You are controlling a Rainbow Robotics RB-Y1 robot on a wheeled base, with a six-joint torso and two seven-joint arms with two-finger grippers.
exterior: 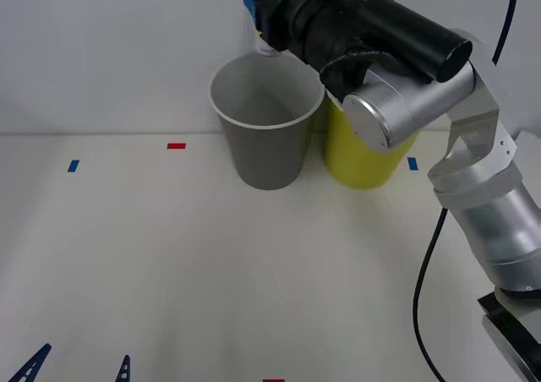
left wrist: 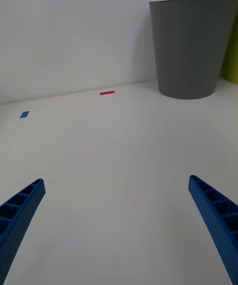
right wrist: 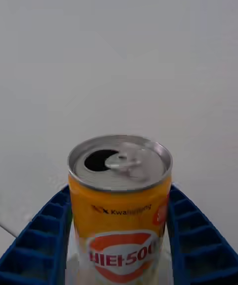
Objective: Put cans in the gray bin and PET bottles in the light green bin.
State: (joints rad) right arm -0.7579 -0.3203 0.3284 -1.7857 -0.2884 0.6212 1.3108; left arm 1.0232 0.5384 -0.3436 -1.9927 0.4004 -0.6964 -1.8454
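- The can [right wrist: 120,200] is clamped upright between the right gripper's [exterior: 264,12] blue fingers [right wrist: 39,235], raised above the gray bin's [exterior: 264,137] rear rim.
- The green bin [exterior: 363,158] is stood just beside it.
- The left gripper [left wrist: 119,225] is held spread wide, low over the tabletop [exterior: 169,264].

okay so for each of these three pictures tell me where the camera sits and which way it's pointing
Front view: above the arms, looking forward and down at the table; right arm reaches over the gray bin, green bin beside it.
Right wrist view: on the right wrist, facing the wall; right claw shut on the can.
Left wrist view: low over the table, facing the gray bin; left claw open.
Front and left wrist views share the gray bin.
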